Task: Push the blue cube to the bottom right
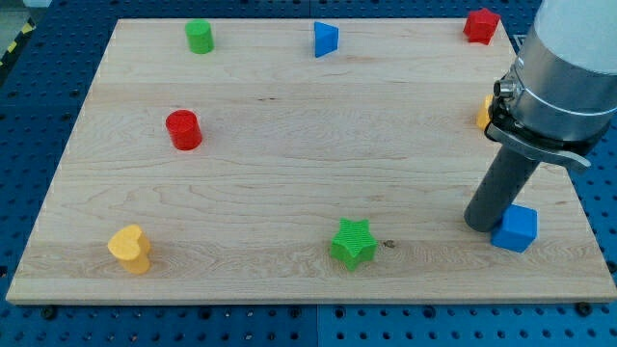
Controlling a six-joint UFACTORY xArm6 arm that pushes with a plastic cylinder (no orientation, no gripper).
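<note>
My tip [481, 224] touching blue cube [517, 228], its left side, btm-right.

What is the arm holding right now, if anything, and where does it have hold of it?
Nothing is held. My tip is a bare rod end that only pushes; it sits against the upper left side of the blue cube, near the board's bottom right.

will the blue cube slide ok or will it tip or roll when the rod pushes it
The blue cube sits flat on the smooth wooden board, so it will probably slide rather than roll. It looks squat and rigid, so tipping seems unlikely. My tip touches its left side, seemingly off-centre, so it may twist as it moves.
</note>
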